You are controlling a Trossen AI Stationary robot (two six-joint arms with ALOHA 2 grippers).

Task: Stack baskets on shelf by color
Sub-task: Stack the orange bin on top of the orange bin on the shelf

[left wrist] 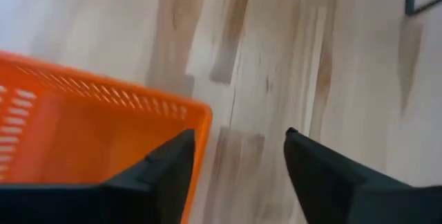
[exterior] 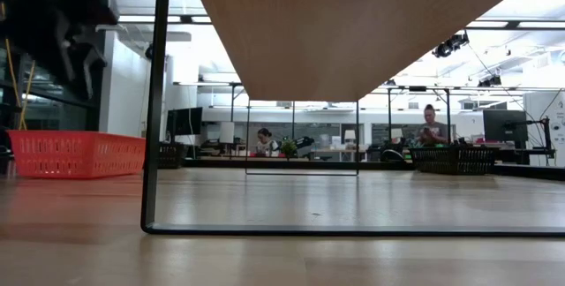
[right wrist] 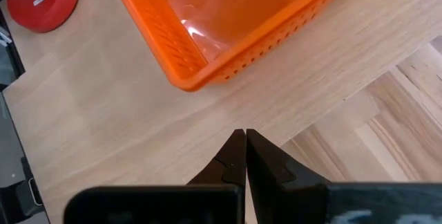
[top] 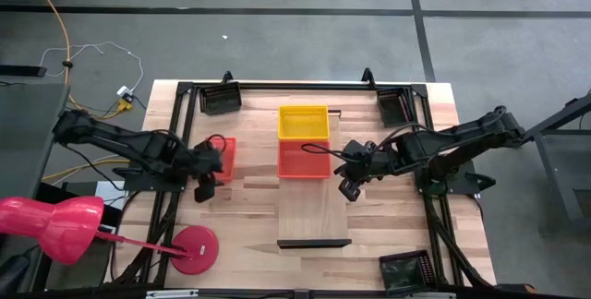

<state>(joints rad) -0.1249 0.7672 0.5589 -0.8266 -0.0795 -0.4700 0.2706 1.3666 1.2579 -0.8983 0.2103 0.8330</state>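
Observation:
A long light-wood shelf (top: 314, 209) runs down the middle of the table. A yellow basket (top: 304, 122) and a red-orange basket (top: 304, 160) sit on its far half, one behind the other. A second red-orange basket (top: 225, 159) rests on the tabletop to the left. My left gripper (top: 204, 188) is open and hangs above that basket's near corner (left wrist: 197, 113), clear of it in the low view (exterior: 78, 61). My right gripper (top: 349, 188) is shut and hovers over the shelf's right edge, just off the corner of the shelf's red-orange basket (right wrist: 228, 23).
Black baskets lie at the far left (top: 221, 99), far right (top: 393, 106) and near right (top: 404, 271) of the table. A pink lamp (top: 55, 225) with a round base (top: 194, 248) stands near left. The shelf's near half is bare wood. People sit in the room behind.

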